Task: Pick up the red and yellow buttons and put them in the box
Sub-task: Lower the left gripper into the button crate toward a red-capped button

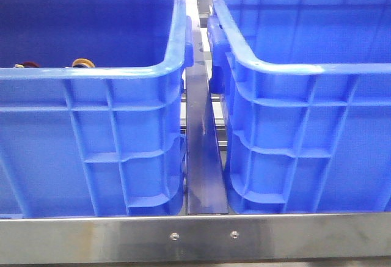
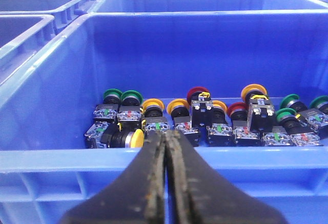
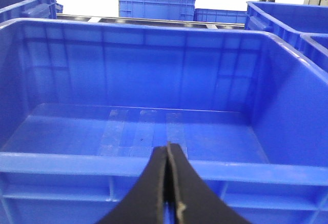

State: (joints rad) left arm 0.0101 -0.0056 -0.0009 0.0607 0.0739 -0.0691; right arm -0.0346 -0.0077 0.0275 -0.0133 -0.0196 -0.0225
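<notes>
Currently: left gripper (image 2: 165,147) and right gripper (image 3: 167,157), jaws pressed together, holding nothing. Red button (image 2: 198,93) and yellow button (image 2: 152,104) lie at frame left inside left crate (image 2: 46,157); box (image 3: 154,165) at right.

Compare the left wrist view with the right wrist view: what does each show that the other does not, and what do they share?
Only the left wrist view shows a crate holding a row of push buttons along its floor: green-capped ones, yellow-orange ones and dark red ones, each on a black body with a clear contact block.

Only the right wrist view shows a crate with no buttons visible on its floor, just faint tape marks.

Both show a deep blue crate seen over its near rim, more blue crates behind, and a black gripper (left, right) with its jaws shut on nothing.
</notes>
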